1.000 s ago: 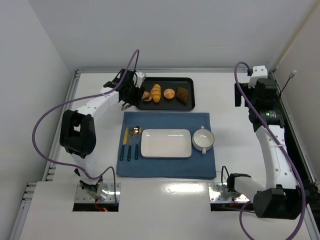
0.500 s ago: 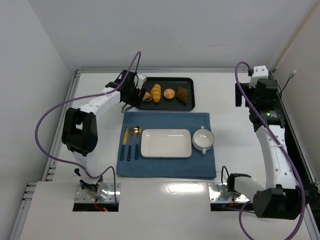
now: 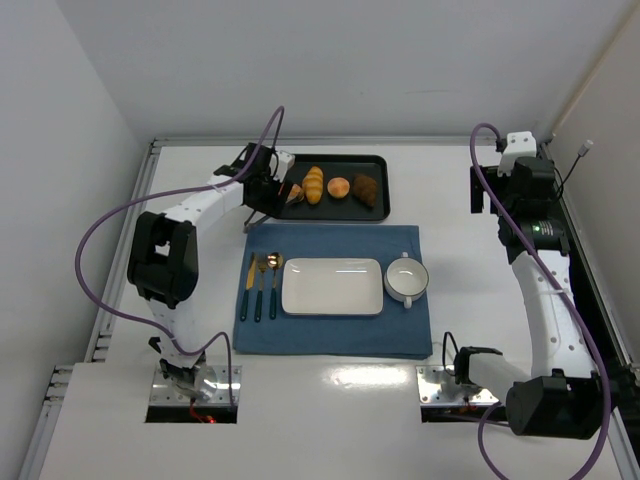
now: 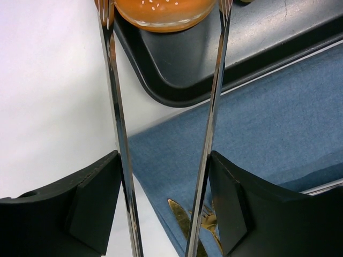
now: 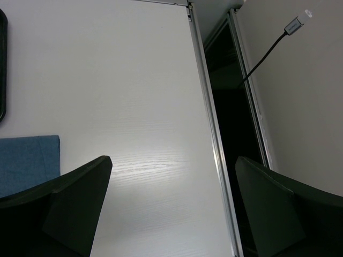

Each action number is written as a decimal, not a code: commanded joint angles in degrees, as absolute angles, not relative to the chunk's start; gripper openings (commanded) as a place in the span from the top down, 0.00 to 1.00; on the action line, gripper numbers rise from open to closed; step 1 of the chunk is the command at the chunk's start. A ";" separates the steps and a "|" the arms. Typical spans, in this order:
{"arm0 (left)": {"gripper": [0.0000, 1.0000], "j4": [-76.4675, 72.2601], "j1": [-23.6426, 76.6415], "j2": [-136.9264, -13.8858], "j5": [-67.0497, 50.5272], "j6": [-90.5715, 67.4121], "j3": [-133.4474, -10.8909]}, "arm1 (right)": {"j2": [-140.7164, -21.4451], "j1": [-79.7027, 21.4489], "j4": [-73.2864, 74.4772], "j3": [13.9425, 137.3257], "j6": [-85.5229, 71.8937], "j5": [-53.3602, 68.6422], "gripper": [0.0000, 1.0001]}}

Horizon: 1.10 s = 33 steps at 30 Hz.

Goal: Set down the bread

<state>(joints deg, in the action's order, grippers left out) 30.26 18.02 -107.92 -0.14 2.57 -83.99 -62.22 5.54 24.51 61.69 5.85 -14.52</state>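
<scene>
The bread [image 3: 295, 194] is a small golden-brown bun lying at the left end of the black tray [image 3: 340, 161]. In the left wrist view it fills the top edge [image 4: 161, 12], with seeds on its crust. My left gripper [image 3: 262, 183] [image 4: 163, 158] is shut on a pair of metal tongs [image 4: 119, 134]. The two tong arms reach forward and their tips stand on either side of the bread, against its sides. The right gripper [image 3: 483, 192] [image 5: 174, 160] hangs open and empty over bare table at the far right.
On the tray also lie a yellow ridged roll [image 3: 313, 185], a round orange-pink bun [image 3: 339, 187] and a dark brown piece [image 3: 366, 190]. On the blue cloth [image 3: 330, 335] in front lie a white plate [image 3: 332, 286], a bowl [image 3: 407, 279] and cutlery [image 3: 260, 287].
My left arm has edged a little right and to the front, bringing the tong tips up around the bread. The right arm has not moved.
</scene>
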 commanded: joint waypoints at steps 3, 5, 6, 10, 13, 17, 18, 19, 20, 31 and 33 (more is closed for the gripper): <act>0.40 28.74 17.85 -107.49 -0.61 3.16 -84.20 | -61.61 5.89 22.85 61.26 5.89 -13.54 0.00; 0.40 29.35 17.32 -106.96 -0.62 3.16 -84.20 | -61.61 5.89 22.85 61.26 5.89 -13.54 0.00; 0.40 29.36 17.31 -106.96 -0.62 3.16 -84.20 | -61.61 5.89 22.85 61.78 5.89 -13.54 0.00; 0.39 29.88 16.18 -106.96 -1.75 3.16 -83.59 | -61.61 5.89 22.85 61.79 5.89 -13.01 0.00; 0.39 29.88 16.17 -105.91 -1.76 3.16 -82.97 | -61.61 5.89 22.85 61.79 5.89 -13.01 0.00; 0.39 29.88 16.17 -105.91 -1.76 3.69 -81.74 | -61.09 5.89 22.85 61.79 5.89 -13.01 0.00; 0.39 29.88 16.17 -105.91 -1.76 3.69 -81.74 | -61.08 5.89 22.85 61.79 5.37 -13.01 0.00; 0.39 29.88 16.17 -105.91 -2.28 3.69 -81.74 | -61.08 5.89 22.85 61.79 5.36 -13.01 0.00; 0.39 29.88 16.17 -105.91 -2.29 3.69 -81.22 | -61.08 5.89 22.85 61.79 5.36 -12.49 0.00; 0.39 31.02 16.17 -106.52 -2.90 3.16 -83.40 | -61.08 5.89 23.38 61.79 5.36 -12.48 0.00; 0.39 31.03 16.17 -106.52 -2.90 3.16 -83.41 | -61.08 5.89 23.38 61.79 5.36 -12.48 0.00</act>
